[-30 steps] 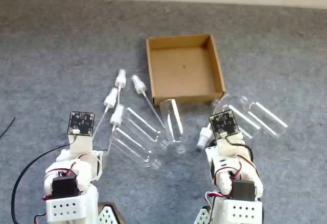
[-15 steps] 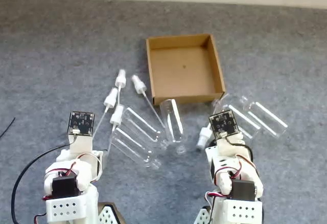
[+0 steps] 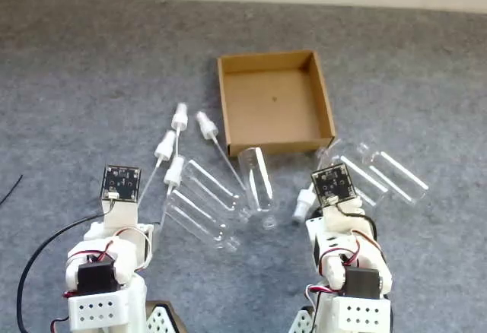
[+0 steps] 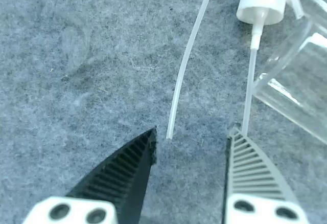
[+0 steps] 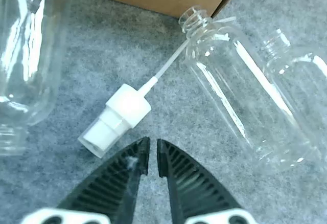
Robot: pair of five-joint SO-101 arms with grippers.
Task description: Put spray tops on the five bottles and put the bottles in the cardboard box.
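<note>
- Cardboard box (image 3: 275, 103): brown, shallow, square, open-topped; you find it far centre on the grey, felt-like table (image 3: 91, 67), which stretches wide on both sides of it.
- Bottles (image 3: 257, 177): five, clear plastic, cylindrical, lying uncapped just near of the box.
- Spray tops (image 3: 180, 116): white, with thin dip tubes; four lie left of the box.
- Left gripper (image 4: 193, 132): spread; a dip tube (image 4: 189, 60) ends between its ribbed tips.
- Right gripper (image 5: 153, 142): pressed nearly together, gripping nothing; the fifth top (image 5: 117, 119) lies just beyond.
</note>
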